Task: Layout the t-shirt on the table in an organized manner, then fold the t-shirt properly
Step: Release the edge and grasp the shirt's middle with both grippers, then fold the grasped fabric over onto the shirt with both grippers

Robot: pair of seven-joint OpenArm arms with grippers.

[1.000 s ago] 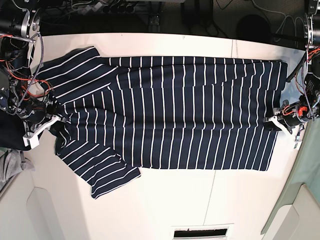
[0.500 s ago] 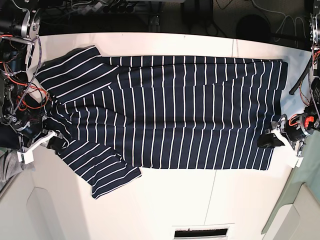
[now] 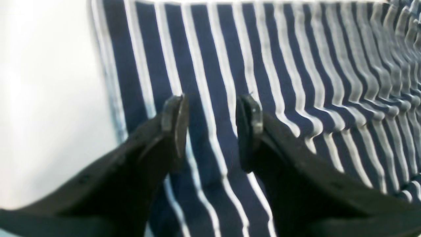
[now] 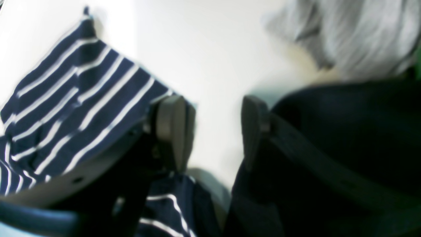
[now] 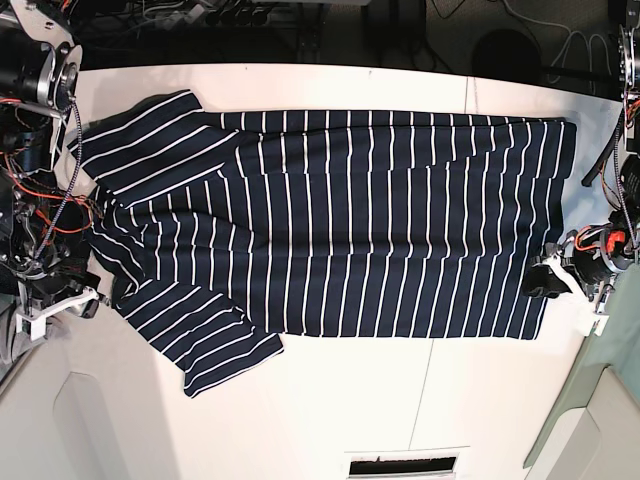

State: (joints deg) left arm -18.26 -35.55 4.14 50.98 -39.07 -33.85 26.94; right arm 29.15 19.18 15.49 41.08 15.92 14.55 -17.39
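The white table (image 5: 330,400) carries the t-shirt (image 5: 340,225), spread flat lengthwise with both sleeves splayed at the base view's left end. The left gripper (image 3: 210,131) hangs over the hem end, its 2 fingers parted partway with striped cloth below and nothing pinched. The right gripper (image 4: 210,131) sits off the sleeve end, fingers apart over bare table, beside a plain dark cloth (image 4: 345,131) and grey cloth (image 4: 355,36).

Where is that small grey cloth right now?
In the base view the grey cloth peeks in at the far left edge, just off the table, below the right gripper. The right wrist view shows it beside a plain dark cloth.
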